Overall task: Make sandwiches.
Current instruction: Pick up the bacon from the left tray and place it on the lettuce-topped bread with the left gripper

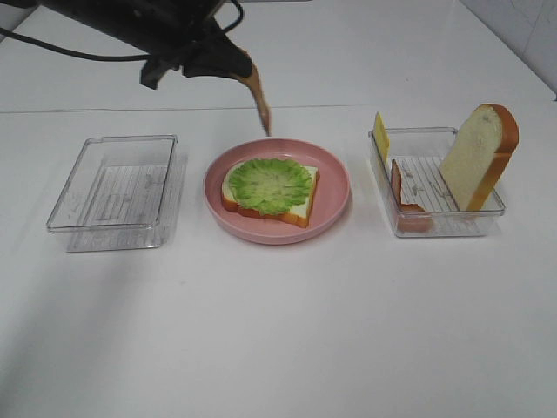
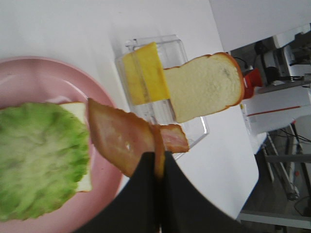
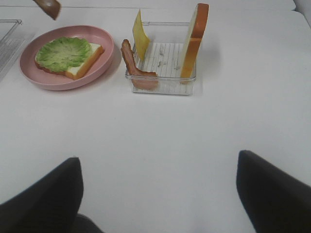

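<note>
Looking down from up high, we see the left gripper (image 1: pixel 239 71) pinching the top of a thin, wavy, reddish-brown bacon strip (image 1: pixel 261 109). The strip hangs in the air over the 12 o'clock edge of the round pink plate (image 1: pixel 335 196). On the plate lies a flat, square bread slice (image 1: pixel 300 212), white with an orange-brown crust, and frilly green lettuce (image 1: pixel 270 185) covers most of it. At 3 o'clock from the plate sits a clear plastic tray (image 1: pixel 439 225) with a ribbed floor. Inside it, a thin yellow cheese (image 1: pixel 380 135) square leans at the 11 o'clock corner. A second bacon strip (image 1: pixel 402 193) leans on the 9 o'clock wall, and a thick second bread slice (image 1: pixel 477 157) stands up at the 3 o'clock side. At 9 o'clock from the plate sits a see-through tray (image 1: pixel 111 228). Our right gripper (image 3: pixel 158 194) has its two dark fingers spread wide with nothing between them, above the smooth white table (image 1: pixel 278 331).
</note>
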